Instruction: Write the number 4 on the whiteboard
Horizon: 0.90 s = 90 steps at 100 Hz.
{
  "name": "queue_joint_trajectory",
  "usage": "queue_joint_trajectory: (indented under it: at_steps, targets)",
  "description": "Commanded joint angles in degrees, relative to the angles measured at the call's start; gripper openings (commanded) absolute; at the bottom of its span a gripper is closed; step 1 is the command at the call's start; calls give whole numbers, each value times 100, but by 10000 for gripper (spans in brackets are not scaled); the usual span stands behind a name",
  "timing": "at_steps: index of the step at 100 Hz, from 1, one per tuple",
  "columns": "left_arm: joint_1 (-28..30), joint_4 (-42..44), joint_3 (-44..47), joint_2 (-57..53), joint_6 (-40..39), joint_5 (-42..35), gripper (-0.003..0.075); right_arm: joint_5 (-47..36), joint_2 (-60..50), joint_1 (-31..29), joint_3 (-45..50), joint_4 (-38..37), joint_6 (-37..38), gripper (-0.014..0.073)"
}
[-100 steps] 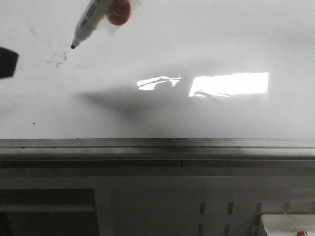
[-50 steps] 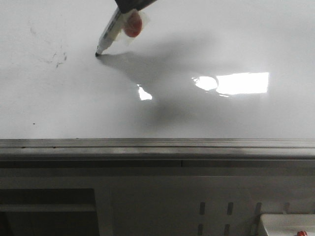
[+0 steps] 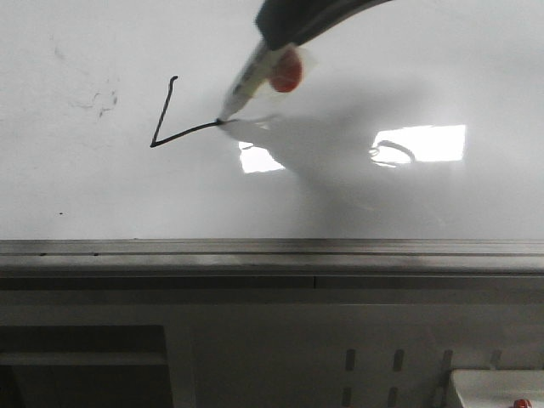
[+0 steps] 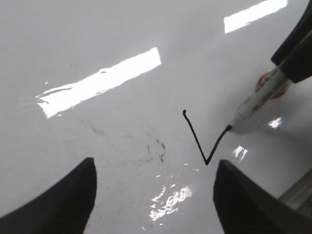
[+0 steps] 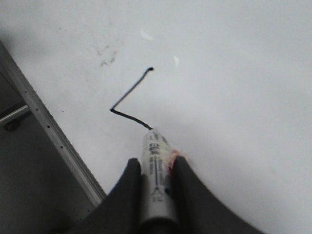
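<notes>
The whiteboard fills the upper front view. Two black strokes of the number 4 are on it: a slanted left stroke and a short crossbar running right; no vertical stem shows. My right gripper is shut on a white marker, with its tip touching the board at the crossbar's right end. In the right wrist view the fingers clamp the marker below the strokes. My left gripper is open and empty, hovering over the board near the strokes.
Faint grey smudges lie left of the strokes. A bright light reflection sits at the right. The grey metal rail runs along the board's bottom edge, with a dark cabinet below and a white object at the bottom right.
The marker came down onto the board, drew the slanted stroke down-left, then the crossbar to the right. The right gripper has moved right and further into view.
</notes>
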Motion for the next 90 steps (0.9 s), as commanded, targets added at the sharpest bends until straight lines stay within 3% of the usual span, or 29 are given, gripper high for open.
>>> queue_joint_trajectory:
  at_steps: [1,15,31,64,90]
  targets:
    - [11,-75,-167,-7,-65,-437,459,-196,-280,-208,70,-234,-16,-64]
    - [11,-63,-167,-7,-65,-437,459,-187,-380,26,-209,8,-16,-64]
    - [11,-63,-167,-7,-65,-437,459,-141,-340,546,-874,-217,-16,-64]
    - [11,-63,-167,-7,-65,-437,459,-365,198,186,-1124,-363,-16,-64]
    - [11,-52,-167,-7,-65,-437,459,231,277,235,-490,113,-16,-64]
